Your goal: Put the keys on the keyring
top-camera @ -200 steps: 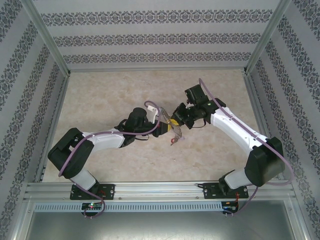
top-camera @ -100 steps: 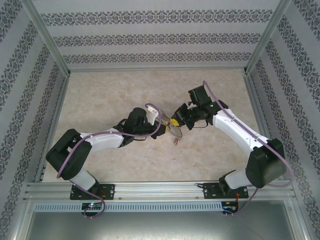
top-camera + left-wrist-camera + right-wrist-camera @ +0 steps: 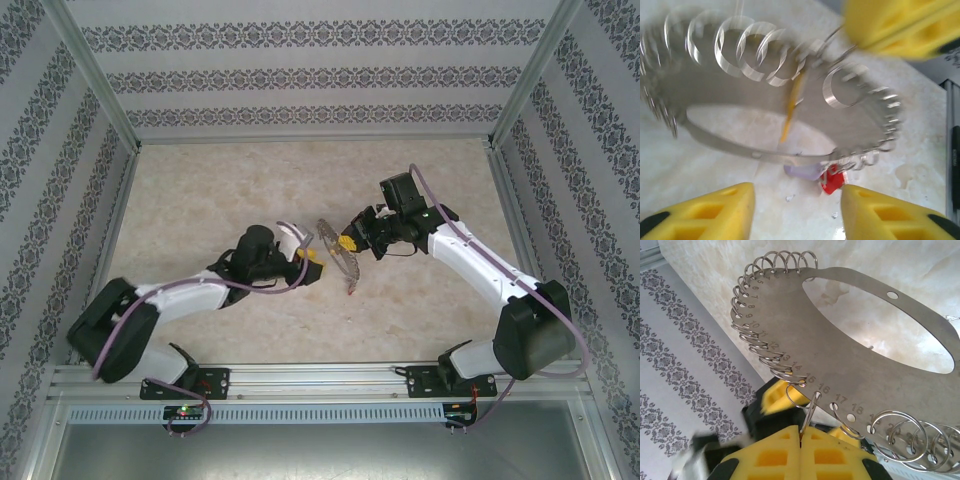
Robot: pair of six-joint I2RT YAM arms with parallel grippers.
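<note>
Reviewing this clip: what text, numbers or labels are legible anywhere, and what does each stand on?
"10", "11", "12", "13", "14", "15", "16", "17", "18": stamped in a row along the edge of the keyring, one beside each small hole, in the right wrist view.
Lower numbers further up that edge: too small to read with certainty.
Print on the dark strip at the right edge of the left wrist view: blurred, unreadable.

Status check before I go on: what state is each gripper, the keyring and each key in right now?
keyring: lifted, tilted.
right gripper: shut on a small ring at the keyring's edge.
left gripper: open, empty, apart from the keyring.
orange-yellow key: hanging within the loop, blurred.
red key: at the keyring's low edge; attachment unclear.
pale key: beside the red key; attachment unclear.
</note>
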